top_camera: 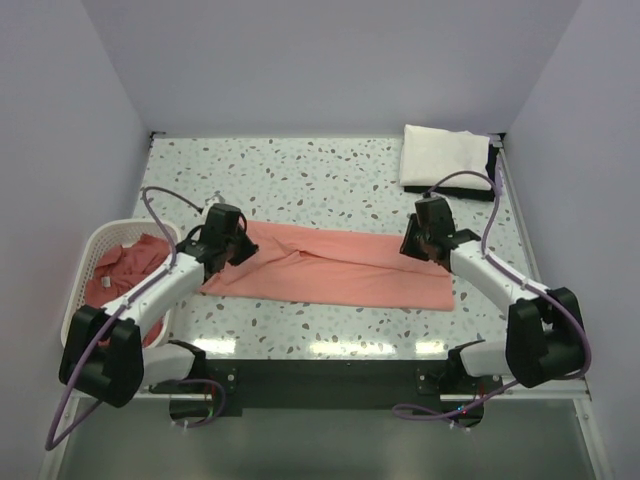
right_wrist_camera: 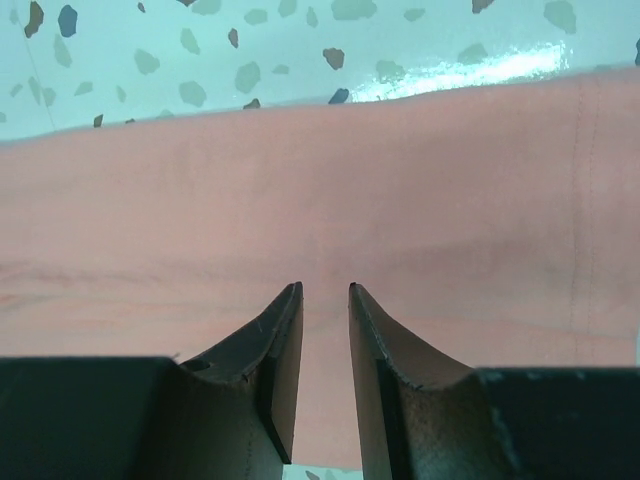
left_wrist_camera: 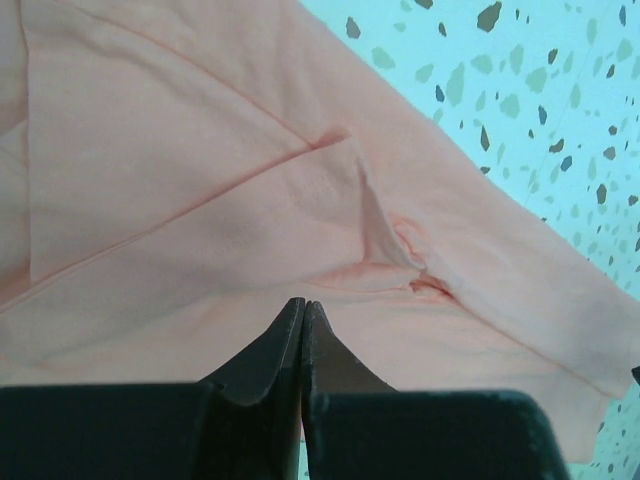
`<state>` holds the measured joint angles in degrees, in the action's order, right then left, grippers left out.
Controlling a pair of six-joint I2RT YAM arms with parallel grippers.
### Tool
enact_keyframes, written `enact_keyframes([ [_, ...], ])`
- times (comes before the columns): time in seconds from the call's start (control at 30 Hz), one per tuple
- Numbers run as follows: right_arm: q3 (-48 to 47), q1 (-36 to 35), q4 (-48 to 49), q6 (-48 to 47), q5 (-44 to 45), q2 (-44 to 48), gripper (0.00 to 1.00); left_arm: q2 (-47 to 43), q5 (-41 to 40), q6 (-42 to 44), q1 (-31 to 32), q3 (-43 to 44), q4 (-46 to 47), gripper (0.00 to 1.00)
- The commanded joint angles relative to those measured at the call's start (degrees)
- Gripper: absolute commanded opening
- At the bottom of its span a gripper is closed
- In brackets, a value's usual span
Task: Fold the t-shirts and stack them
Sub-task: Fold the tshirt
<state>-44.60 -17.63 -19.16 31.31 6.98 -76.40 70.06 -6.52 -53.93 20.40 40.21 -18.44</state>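
Observation:
A salmon-pink t-shirt (top_camera: pixel 330 265) lies folded into a long band across the middle of the speckled table. My left gripper (top_camera: pixel 238 246) is over its left end. In the left wrist view its jaws (left_wrist_camera: pixel 302 303) are shut tip to tip just above the cloth (left_wrist_camera: pixel 200 180), beside a small pucker and a sleeve seam, with no fabric showing between them. My right gripper (top_camera: pixel 418 243) hovers over the band's right part. The right wrist view shows it (right_wrist_camera: pixel 325 288) open by a narrow gap, with the smooth shirt (right_wrist_camera: pixel 300 200) below and nothing held. More pink t-shirts (top_camera: pixel 125 265) lie crumpled in the basket.
A white lattice basket (top_camera: pixel 85 255) stands at the table's left edge beside the left arm. A folded white cloth (top_camera: pixel 445 157) lies at the back right corner with a dark object (top_camera: pixel 493 160) next to it. Walls close in the table on three sides.

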Motion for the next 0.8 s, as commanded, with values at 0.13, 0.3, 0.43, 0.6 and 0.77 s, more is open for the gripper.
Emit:
enact_keyframes([
  [0.13,-6.5,-0.2,-2.3,-2.7,4.4,-6.2,0.29,11.5,5.4,-4.1,-4.1,3.8,2.5,0.03],
  [0.3,-6.0,-0.2,-1.0,-2.0,5.9,-8.6,0.30,18.9,3.9,-4.8,-4.2,5.8,4.3,0.03],
  [0.43,-3.7,-0.4,1.0,-1.1,4.9,-10.9,0.30,23.6,1.3,-4.4,-4.6,9.0,3.2,0.03],
  [0.6,-0.3,-0.9,3.1,1.1,1.6,-12.7,0.30,31.2,-5.9,-3.0,-4.6,16.6,-0.5,0.02],
  [0.77,3.6,-1.8,7.5,6.3,-6.4,-11.8,0.30,40.2,-8.7,0.1,-5.2,26.9,-3.4,0.02],
])
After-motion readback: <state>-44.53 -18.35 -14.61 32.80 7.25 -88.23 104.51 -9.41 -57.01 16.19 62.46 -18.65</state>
